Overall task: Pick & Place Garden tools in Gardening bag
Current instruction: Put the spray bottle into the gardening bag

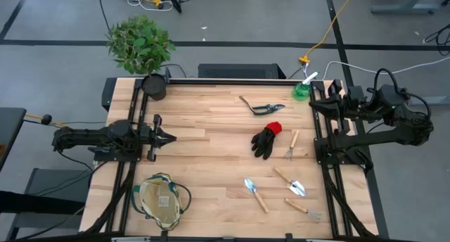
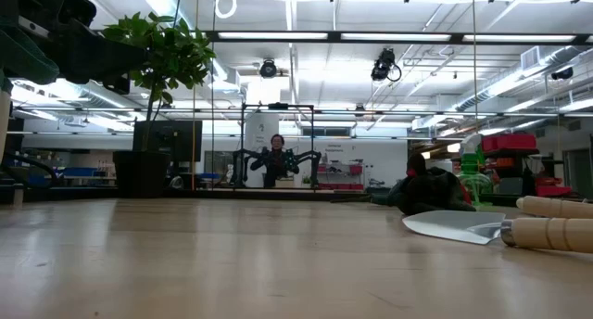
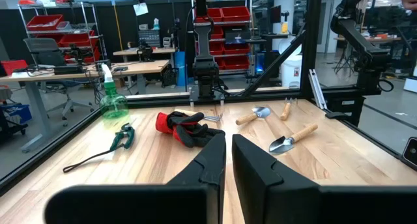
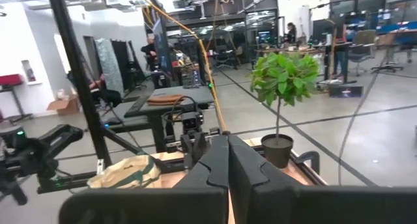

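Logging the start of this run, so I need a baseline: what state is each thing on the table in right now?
Gardening bag: upright, mouth open, no tool seen inside.
Pruning shears: lying flat, outside the bag.
Glove: lying loose, outside the bag.
Spray bottle: at the far right corner.
Trowels and forks: lying flat, outside the bag.
Left hand: shut, holding nothing.
Right hand: shut, holding nothing.

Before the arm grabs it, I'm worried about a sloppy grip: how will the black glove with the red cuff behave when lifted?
The glove lies crumpled on the table, so it is probably soft and floppy; its fingers would likely droop from a pinch. It looks light and unlikely to roll. Its cuff sits close to a small hand fork, which a drag might nudge.
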`<state>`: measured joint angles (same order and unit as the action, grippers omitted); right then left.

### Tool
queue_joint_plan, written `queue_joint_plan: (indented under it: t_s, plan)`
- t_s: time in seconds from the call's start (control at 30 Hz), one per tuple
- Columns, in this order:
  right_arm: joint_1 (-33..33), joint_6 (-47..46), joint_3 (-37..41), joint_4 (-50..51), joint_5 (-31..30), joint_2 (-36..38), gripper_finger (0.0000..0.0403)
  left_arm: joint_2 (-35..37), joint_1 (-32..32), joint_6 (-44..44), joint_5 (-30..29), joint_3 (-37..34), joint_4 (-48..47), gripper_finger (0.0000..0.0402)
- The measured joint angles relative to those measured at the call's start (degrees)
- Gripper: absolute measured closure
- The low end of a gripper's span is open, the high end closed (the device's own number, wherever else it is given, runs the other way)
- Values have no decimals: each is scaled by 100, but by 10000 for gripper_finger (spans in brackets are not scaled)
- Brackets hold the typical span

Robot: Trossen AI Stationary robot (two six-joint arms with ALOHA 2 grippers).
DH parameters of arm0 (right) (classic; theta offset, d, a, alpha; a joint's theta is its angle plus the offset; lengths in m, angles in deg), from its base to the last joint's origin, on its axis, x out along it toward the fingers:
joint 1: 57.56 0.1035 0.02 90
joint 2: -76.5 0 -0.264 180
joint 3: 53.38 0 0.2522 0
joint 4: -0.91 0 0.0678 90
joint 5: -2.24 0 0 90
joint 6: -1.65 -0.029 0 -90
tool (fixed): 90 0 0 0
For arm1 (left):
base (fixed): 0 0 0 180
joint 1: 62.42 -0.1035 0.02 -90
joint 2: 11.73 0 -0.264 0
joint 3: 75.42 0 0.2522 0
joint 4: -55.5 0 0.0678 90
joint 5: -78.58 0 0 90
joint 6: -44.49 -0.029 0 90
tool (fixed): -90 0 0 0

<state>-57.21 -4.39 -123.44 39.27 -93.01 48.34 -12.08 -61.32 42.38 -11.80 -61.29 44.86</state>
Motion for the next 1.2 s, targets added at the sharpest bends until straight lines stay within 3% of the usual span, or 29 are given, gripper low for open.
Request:
queue_joint_plan:
  t_s: [0.67, 1.2]
  plan:
    - [-148, 289, 2, 44, -36, 2, 403, 0, 0, 0, 1, -1, 0, 369]
    - [-1527, 459, 2, 44, -36, 2, 403, 0, 0, 0, 1, 1, 0, 369]
